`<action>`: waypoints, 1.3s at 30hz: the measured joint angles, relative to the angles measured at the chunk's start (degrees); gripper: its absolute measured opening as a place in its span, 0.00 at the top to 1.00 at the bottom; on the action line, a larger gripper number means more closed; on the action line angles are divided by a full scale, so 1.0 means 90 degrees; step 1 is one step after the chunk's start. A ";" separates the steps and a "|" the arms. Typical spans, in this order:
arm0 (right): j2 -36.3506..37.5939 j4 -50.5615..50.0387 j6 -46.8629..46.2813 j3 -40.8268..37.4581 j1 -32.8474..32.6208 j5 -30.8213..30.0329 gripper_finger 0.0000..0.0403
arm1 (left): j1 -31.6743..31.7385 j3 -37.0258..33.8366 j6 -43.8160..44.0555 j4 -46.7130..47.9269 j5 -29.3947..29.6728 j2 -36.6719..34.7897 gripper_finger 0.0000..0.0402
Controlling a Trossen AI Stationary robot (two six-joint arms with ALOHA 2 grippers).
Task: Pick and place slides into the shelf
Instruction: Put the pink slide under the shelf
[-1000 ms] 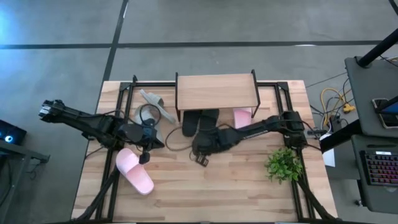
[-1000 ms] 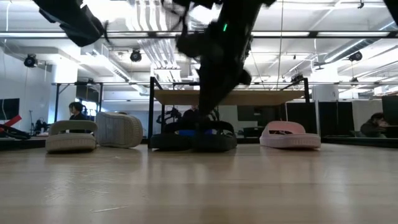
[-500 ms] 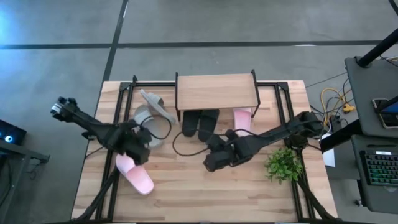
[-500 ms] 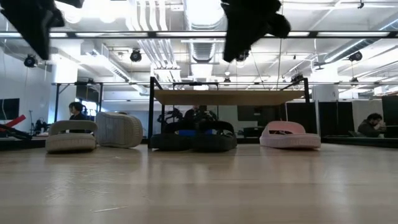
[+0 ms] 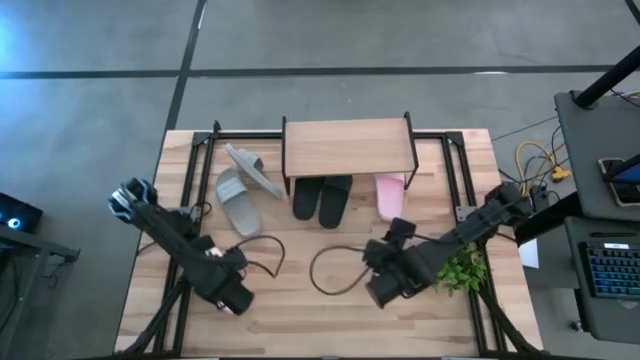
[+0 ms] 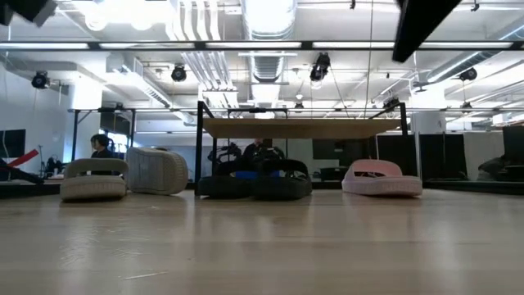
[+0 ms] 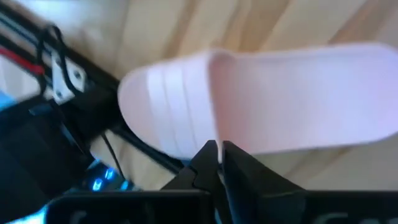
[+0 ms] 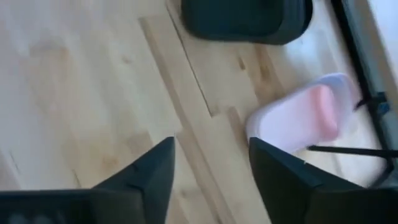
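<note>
Pink slide [image 7: 267, 99] sits right under the left gripper [image 7: 219, 158], fingers pressed together just above it, at the table's front-left. Right gripper [image 8: 211, 168] hovers spread over bare wood. Black pair [image 5: 322, 198] tucked under the shelf [image 5: 348, 146]

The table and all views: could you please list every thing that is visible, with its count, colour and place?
table: one, light wood, under everything
shelf: one, wood top with black legs, at the table's far middle
black slides: two, side by side under the shelf
grey slides: two, left of the shelf, one flat, one tipped on its side
pink slides: two, one under the shelf's right end, one below the left pincer
plant: one, green, near right
cables: two, black loops, table middle
left pincer: shut, near left, over a pink slide
right pincer: open, near right, above bare wood
</note>
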State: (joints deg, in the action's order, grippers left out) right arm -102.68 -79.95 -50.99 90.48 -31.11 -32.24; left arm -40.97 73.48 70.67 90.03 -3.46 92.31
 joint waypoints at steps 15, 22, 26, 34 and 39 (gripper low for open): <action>0.1123 -0.0098 -0.0698 -0.0799 -0.0248 -0.0532 0.40 | 0.0017 0.0373 0.0279 0.0001 -0.0390 0.1076 0.60; 0.1288 -0.0072 -0.1413 -0.1137 -0.0250 -0.0603 0.40 | -0.0030 -0.0204 0.0254 0.0004 -0.0309 0.1007 0.59; 0.1232 -0.0047 -0.1648 -0.1221 -0.0248 -0.0603 0.40 | -0.0087 -0.0578 0.0200 -0.0001 -0.0295 0.1003 0.59; 0.1191 -0.0028 -0.1788 -0.1234 -0.0162 -0.0701 0.40 | -0.0087 -0.1033 -0.0406 -0.0014 -0.0286 0.1001 0.59; 0.1203 -0.0029 -0.1758 -0.1234 -0.0001 -0.0763 0.41 | -0.0092 -0.1241 -0.0449 -0.0090 -0.0280 0.0981 0.66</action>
State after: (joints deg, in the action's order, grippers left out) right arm -91.85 -80.20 -66.82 79.37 -31.12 -39.11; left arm -41.80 62.31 66.63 89.22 -5.98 101.14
